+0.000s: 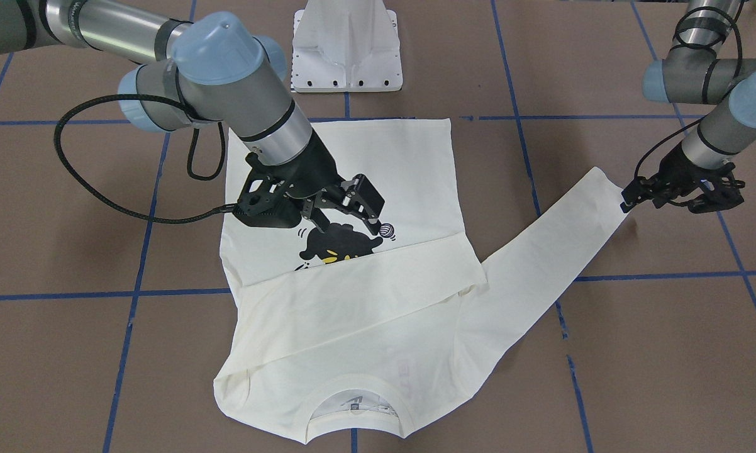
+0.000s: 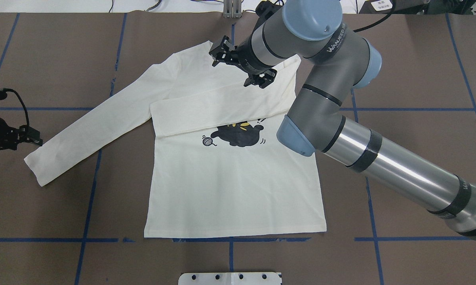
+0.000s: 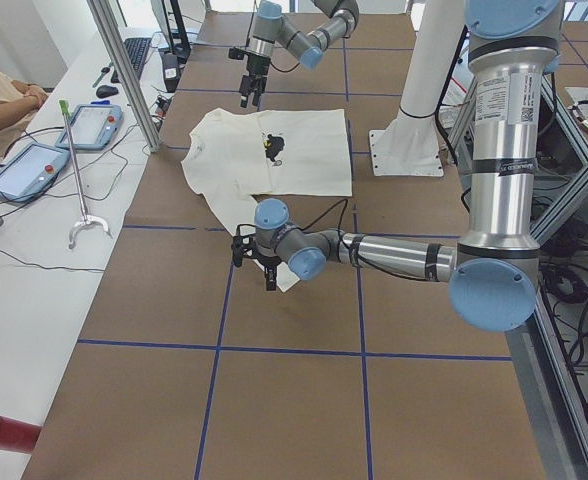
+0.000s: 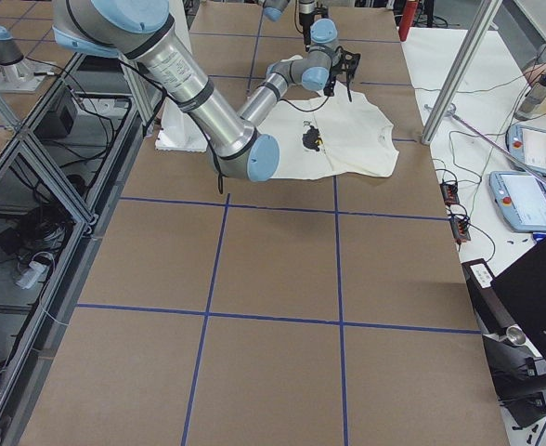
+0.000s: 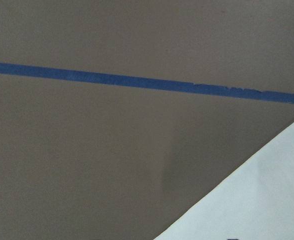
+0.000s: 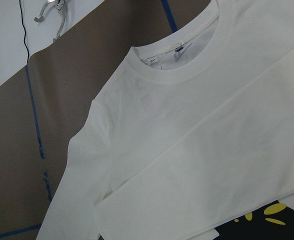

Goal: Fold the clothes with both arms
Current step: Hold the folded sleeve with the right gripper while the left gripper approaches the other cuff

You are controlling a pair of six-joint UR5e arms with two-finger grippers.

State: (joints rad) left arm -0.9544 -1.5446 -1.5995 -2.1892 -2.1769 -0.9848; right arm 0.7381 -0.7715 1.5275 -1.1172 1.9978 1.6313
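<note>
The cream-white T-shirt (image 2: 234, 190) lies flat and print-up, the black cat (image 2: 238, 134) half covered. One sleeve (image 2: 222, 113) is folded across the chest. The other sleeve (image 2: 91, 130) stretches out to my left, its cuff (image 1: 607, 189) on the table. My left gripper (image 1: 673, 200) is open just beyond that cuff and holds nothing; its wrist view shows only a corner of cloth (image 5: 267, 200). My right gripper (image 1: 346, 226) is open and empty, hovering above the chest near the folded sleeve; it also shows in the overhead view (image 2: 236, 67).
The white pedestal base (image 1: 346, 50) stands behind the shirt's hem. Blue tape lines (image 1: 133, 296) cross the brown table. A side bench with teach pendants (image 3: 34, 170) and a grabber tool (image 3: 84, 225) runs along the far edge, where a person sits.
</note>
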